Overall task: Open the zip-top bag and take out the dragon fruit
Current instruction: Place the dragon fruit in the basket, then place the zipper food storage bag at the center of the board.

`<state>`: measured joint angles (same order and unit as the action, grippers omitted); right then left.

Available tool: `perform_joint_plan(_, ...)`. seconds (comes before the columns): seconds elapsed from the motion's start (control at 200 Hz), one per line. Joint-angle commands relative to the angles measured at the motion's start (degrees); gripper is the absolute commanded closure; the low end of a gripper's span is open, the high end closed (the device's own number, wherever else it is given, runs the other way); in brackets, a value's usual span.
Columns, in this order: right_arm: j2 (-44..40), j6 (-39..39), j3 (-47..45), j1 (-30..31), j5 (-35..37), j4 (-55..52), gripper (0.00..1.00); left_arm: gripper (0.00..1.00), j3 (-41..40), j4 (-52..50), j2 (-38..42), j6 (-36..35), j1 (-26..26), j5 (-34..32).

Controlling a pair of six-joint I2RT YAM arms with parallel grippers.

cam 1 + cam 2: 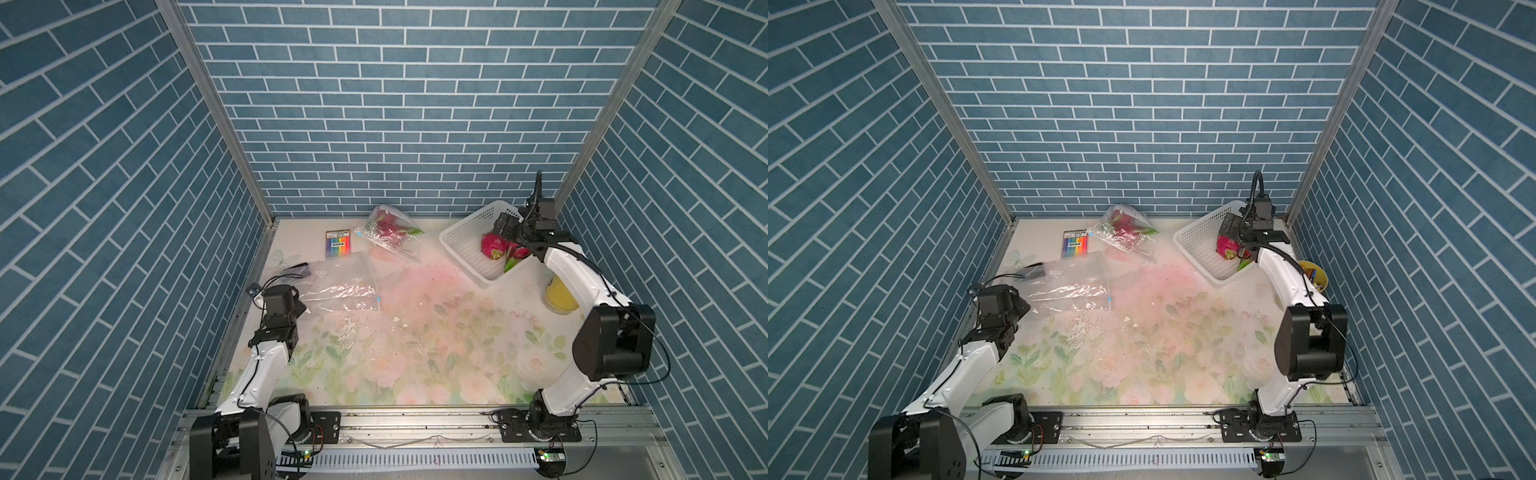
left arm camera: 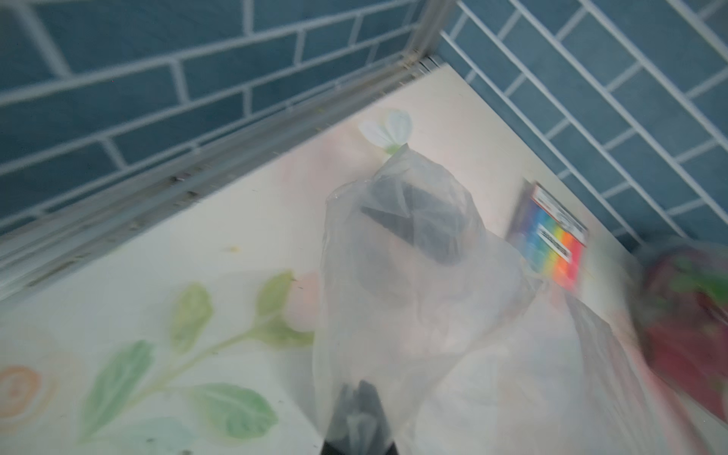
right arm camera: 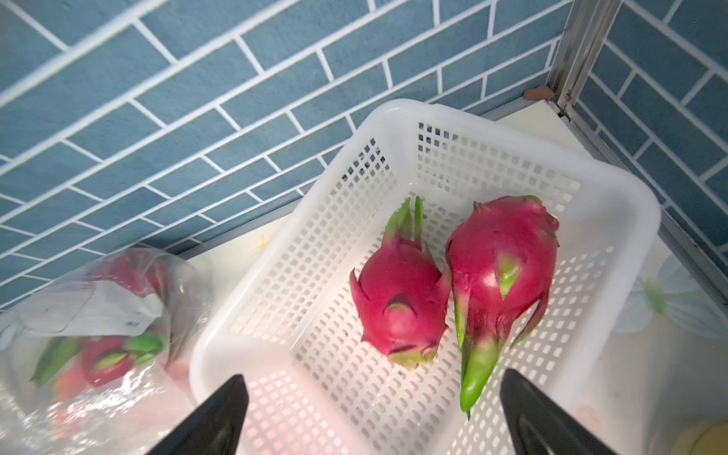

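Two dragon fruit (image 3: 398, 303) (image 3: 504, 268) lie side by side in the white basket (image 3: 283, 244) at the back right. My right gripper (image 3: 374, 376) hovers open just above them, holding nothing; a top view shows it over the basket (image 1: 505, 226). A clear zip-top bag (image 1: 390, 232) by the back wall holds more dragon fruit (image 3: 98, 327). At the left, my left gripper (image 2: 360, 398) is shut on the edge of a second, empty-looking zip-top bag (image 1: 340, 286), which spreads across the table towards the middle.
A pack of coloured markers (image 1: 337, 244) lies at the back left. A black object (image 1: 299, 269) sits under the empty bag's far corner. A yellow bowl (image 1: 1312, 274) stands by the right wall behind my right arm. Crumbs and pink stains mark the floral mat.
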<state>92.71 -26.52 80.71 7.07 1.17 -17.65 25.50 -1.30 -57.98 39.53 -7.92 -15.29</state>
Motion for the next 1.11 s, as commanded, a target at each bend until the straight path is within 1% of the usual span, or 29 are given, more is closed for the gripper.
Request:
perform_joint_plan(0.0,-4.8,2.6,-4.7,0.8,-1.7,4.0,0.01,1.0,-2.5,-5.3,3.5,4.3,-1.7,-13.9)
perform_joint_plan(0.02,-5.3,3.0,-5.2,1.0,-1.5,3.8,0.01,0.99,-2.9,-5.8,4.2,5.0,-2.0,-15.9)
perform_joint_plan(0.06,-6.4,3.8,-6.2,1.3,-1.8,3.9,0.01,0.94,-3.8,-6.7,5.7,6.6,-2.6,-19.4)
perform_joint_plan(0.13,-7.6,4.7,-8.0,1.9,-4.2,5.2,0.01,0.7,-5.2,-8.3,8.4,10.2,-4.6,-22.1)
perform_joint_plan(0.155,-7.8,5.0,-8.6,2.0,-4.7,5.9,0.01,0.59,-5.8,-7.9,9.4,10.5,-5.1,-22.1)
perform_joint_plan(0.195,-8.0,5.3,-9.3,2.5,-4.7,6.8,0.01,0.42,-6.1,-7.5,11.0,10.5,-5.5,-21.8)
perform_joint_plan(0.24,-8.0,5.0,-10.0,2.9,-4.6,7.6,0.01,0.27,-5.9,-6.3,12.6,8.8,-5.4,-20.5)
perform_joint_plan(0.26,-8.0,4.7,-10.2,2.9,-4.9,7.9,0.01,0.18,-5.8,-5.4,13.4,7.6,-5.4,-19.5)
perform_joint_plan(0.29,-7.7,4.0,-10.3,3.0,-5.8,8.4,0.01,0.03,-5.6,-4.4,14.3,7.1,-5.4,-18.1)
perform_joint_plan(0.3,-7.6,3.8,-10.3,2.9,-5.9,8.3,0.01,0.01,-5.5,-4.2,14.7,7.1,-5.4,-17.7)
perform_joint_plan(0.315,-7.4,3.3,-10.2,2.9,-5.9,8.3,0.01,0.0,-5.4,-3.8,15.1,7.0,-5.4,-16.9)
perform_joint_plan(0.335,-7.2,2.7,-10.1,2.8,-8.0,8.2,0.01,0.0,-5.2,-3.1,15.7,6.8,-5.4,-15.8)
perform_joint_plan(0.39,-6.4,0.8,-9.5,2.6,-10.7,8.5,0.01,0.0,-4.3,-1.2,17.1,5.4,-5.5,-12.0)
perform_joint_plan(0.495,-6.2,-1.6,-10.1,2.4,-11.6,10.2,0.01,0.0,-2.1,2.2,18.4,4.3,-5.4,-3.7)
perform_joint_plan(0.565,-7.6,-1.8,-12.4,2.4,-13.0,13.7,0.01,0.0,-0.1,5.1,17.8,3.2,-5.2,3.8)
perform_joint_plan(0.595,-8.2,-1.4,-13.5,2.4,-13.6,15.2,0.01,0.0,1.0,5.6,17.0,3.5,-5.1,6.2)
perform_joint_plan(0.67,-9.4,-1.0,-14.6,2.4,-13.7,16.0,0.03,0.0,3.5,8.1,14.2,4.4,-4.6,15.3)
perform_joint_plan(0.72,-9.6,-0.4,-14.6,2.5,-13.9,15.2,0.04,0.0,5.6,10.0,11.5,5.7,-3.1,19.5)
perform_joint_plan(0.8,-9.6,-0.4,-14.9,2.7,-15.5,14.8,0.03,0.0,7.6,15.6,6.1,6.9,1.6,24.7)
perform_joint_plan(0.825,-9.5,-0.5,-14.9,2.8,-16.3,14.7,0.01,0.0,8.4,17.5,4.1,6.8,3.4,25.5)
perform_joint_plan(0.865,-9.4,-0.5,-15.0,3.0,-17.2,14.4,0.01,0.0,10.3,19.3,1.0,6.2,6.7,26.2)
perform_joint_plan(0.935,-9.6,-0.6,-15.9,3.9,-16.8,14.3,0.01,0.0,14.4,22.1,-5.3,4.1,11.4,26.8)
perform_joint_plan(1.01,-9.9,-0.4,-16.8,4.8,-15.6,13.6,0.01,0.0,18.9,24.2,-11.8,2.3,14.1,28.2)
perform_joint_plan(1.1,-10.7,-0.5,-18.1,5.7,-14.5,13.1,0.01,0.0,24.2,26.6,-20.5,2.4,14.6,32.8)
